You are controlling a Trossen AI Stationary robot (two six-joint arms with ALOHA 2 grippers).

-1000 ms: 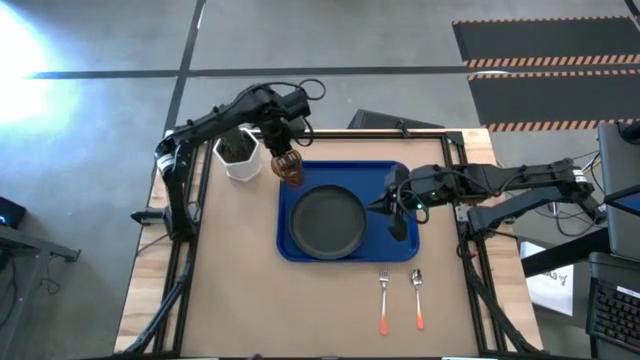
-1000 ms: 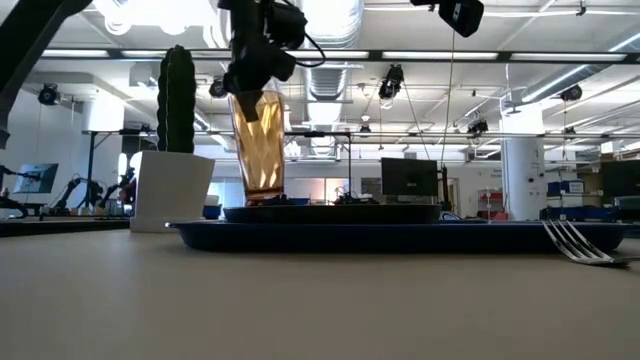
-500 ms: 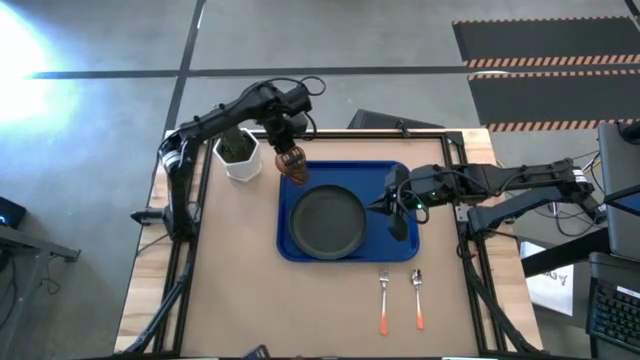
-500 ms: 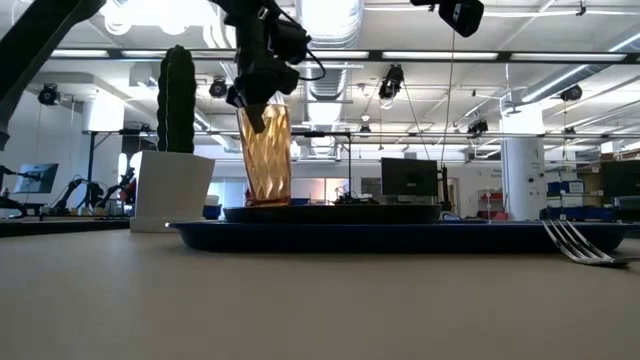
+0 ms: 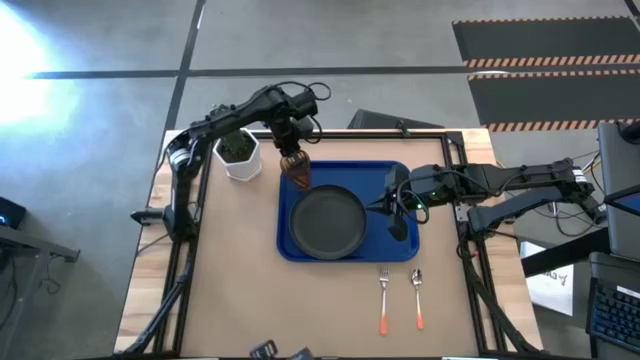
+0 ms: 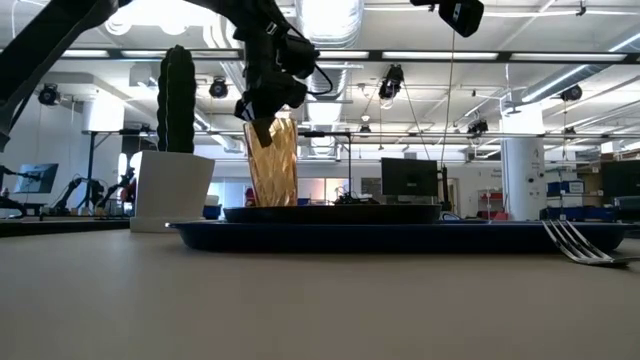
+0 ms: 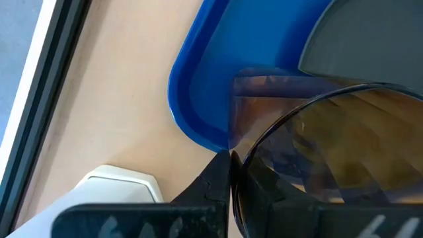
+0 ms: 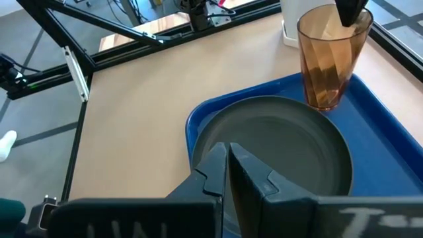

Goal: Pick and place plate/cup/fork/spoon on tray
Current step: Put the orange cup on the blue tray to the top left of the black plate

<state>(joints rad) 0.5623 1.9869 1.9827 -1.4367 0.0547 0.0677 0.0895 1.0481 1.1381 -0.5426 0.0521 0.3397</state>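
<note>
- The blue tray point(image 5: 400, 250) lies in the middle of the table, long side across, so both my arms can reach into it.
- The dark plate point(image 5: 327, 221) already sits in the tray, a little toward my left, which leaves a bare strip of blue along the far edge and on the right side for the smaller pieces.
- My left gripper point(image 5: 291, 152) hangs over the tray's far-left corner, fingers pinched on the rim of the amber cup point(image 8: 328, 56). I hold the cup from above and nearly upright so its base can meet the tray flat. In the right wrist view the base looks to be on or just above the blue, just beside the plate's rim; I cannot tell if it touches.
- That corner suits the cup, I judge: clear of the plate and away from the white cactus pot point(image 5: 237, 155), which stands off the tray just beside it.
- My right gripper point(image 5: 397, 222) waits over the tray's right side, fingers together and holding nothing, out of the left arm's way.
- The fork point(image 5: 383, 300) and the spoon point(image 5: 418, 297) lie side by side on the table near the tray's front-right corner, not yet moved.
</note>
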